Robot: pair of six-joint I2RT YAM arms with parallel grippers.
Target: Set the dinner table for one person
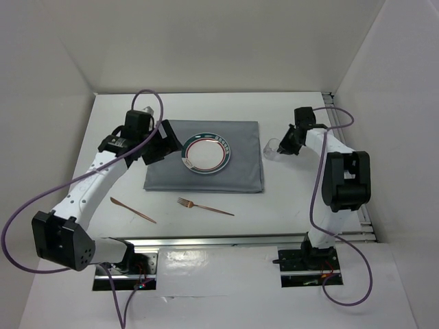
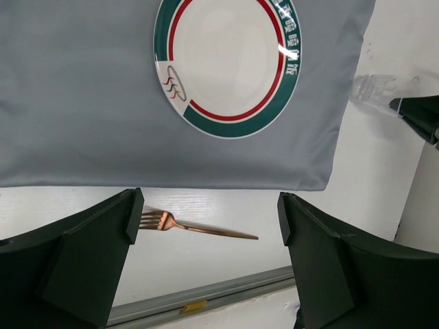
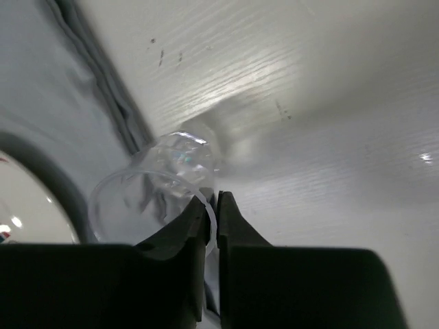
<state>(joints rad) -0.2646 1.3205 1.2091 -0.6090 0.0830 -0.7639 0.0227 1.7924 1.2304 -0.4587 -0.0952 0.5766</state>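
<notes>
The white dinner table [image 1: 295, 199] carries a grey cloth mat [image 1: 240, 171] with a green-and-red-rimmed plate [image 1: 206, 152] on it. A clear glass [image 1: 272, 147] is just right of the mat. My right gripper [image 1: 282, 147] is shut on its rim [image 3: 214, 205], one finger inside the glass [image 3: 147, 188] and one outside. My left gripper [image 1: 164, 145] hovers open over the mat's left part, holding nothing [image 2: 209, 219]. A copper fork [image 1: 204, 206] lies on the table in front of the mat [image 2: 195, 228].
A second copper utensil [image 1: 133, 210] lies on the table left of the fork. An aluminium rail [image 1: 226, 240] runs along the near edge, another along the right edge [image 1: 363, 219]. White walls enclose the table on three sides.
</notes>
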